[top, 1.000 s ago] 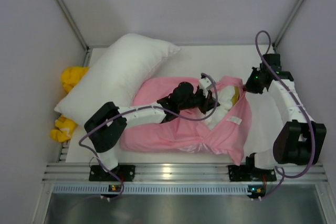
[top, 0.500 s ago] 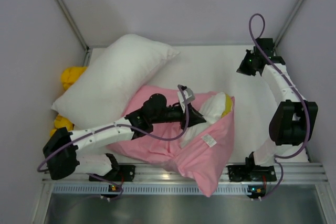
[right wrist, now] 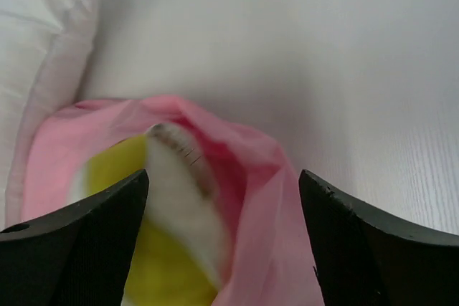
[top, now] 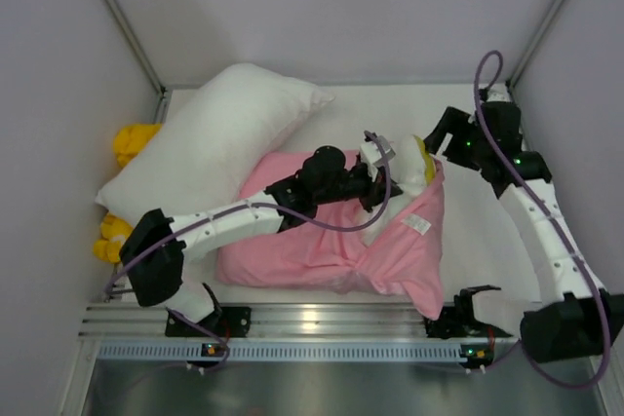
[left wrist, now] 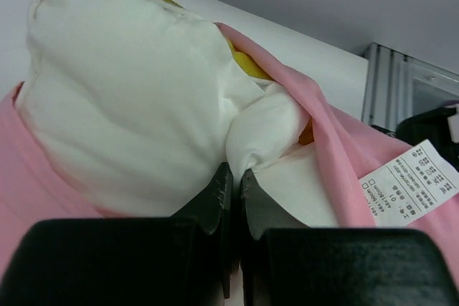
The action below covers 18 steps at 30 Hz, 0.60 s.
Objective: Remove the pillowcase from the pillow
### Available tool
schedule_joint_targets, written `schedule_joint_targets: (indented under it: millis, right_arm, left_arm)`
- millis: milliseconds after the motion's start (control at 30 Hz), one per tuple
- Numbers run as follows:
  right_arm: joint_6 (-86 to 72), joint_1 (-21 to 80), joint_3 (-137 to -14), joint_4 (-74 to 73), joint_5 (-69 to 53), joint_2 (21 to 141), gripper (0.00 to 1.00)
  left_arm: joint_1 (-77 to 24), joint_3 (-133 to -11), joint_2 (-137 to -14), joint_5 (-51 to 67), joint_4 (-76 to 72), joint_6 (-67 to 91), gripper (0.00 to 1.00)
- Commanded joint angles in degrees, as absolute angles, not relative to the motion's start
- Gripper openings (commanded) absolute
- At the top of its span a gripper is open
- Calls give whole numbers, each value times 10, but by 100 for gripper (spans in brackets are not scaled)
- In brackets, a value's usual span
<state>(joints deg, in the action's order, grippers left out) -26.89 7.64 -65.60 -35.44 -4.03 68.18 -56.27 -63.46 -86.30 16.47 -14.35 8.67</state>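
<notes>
The pink pillowcase (top: 322,241) lies mid-table with its white label (top: 416,225) near the open end. The pillow (top: 409,168), white with a yellow band, pokes out of that opening at the right. My left gripper (top: 386,182) is shut on a pinch of the pillow's white fabric (left wrist: 262,130), just beside the pink pillowcase edge (left wrist: 337,141) and the label (left wrist: 412,180). My right gripper (top: 441,146) hovers close to the pillow's exposed end. In the right wrist view it (right wrist: 222,175) is open, its fingers straddling the pillowcase rim (right wrist: 269,177) and the pillow's yellow band (right wrist: 136,256).
A plain white pillow (top: 210,148) leans at the back left, overlapping the pink case. Yellow cloth (top: 132,143) shows behind it by the left wall. A metal rail (top: 322,319) runs along the near edge. Walls enclose the table on three sides.
My right gripper has opened and risen near the pillow's exposed end. The left arm has lifted the pillow and case a little.
</notes>
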Motion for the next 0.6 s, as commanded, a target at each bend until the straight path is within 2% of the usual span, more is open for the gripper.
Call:
schedule_joint_targets:
  millis: [0,33,167,267,400,567]
  right_arm:
    - [-269,77,-692,-402,-74,592,84]
    - [-271,77,-695,-420,-76,586,89]
    - [-269,79,-671,-456,-104,541,89]
    - [-265,79,-624,-457,-130,526,88]
    - [-261,90,-566,-451,-158,512,84]
    - [-237,91,-548,-455,-105,492,84]
  left_arm:
    - [-541,-709,-914,122,-161,48,0]
    - [-536,-725,-931,120,-160,43,0]
    - [-504,-832,-1044,137,-120,33,0]
    - [-473,-881,-1078,159,-108,42,0]
    - [-429,-906,-1085,180,-95,51,0]
    - [-387,-917,-1070,201,-67,41,0]
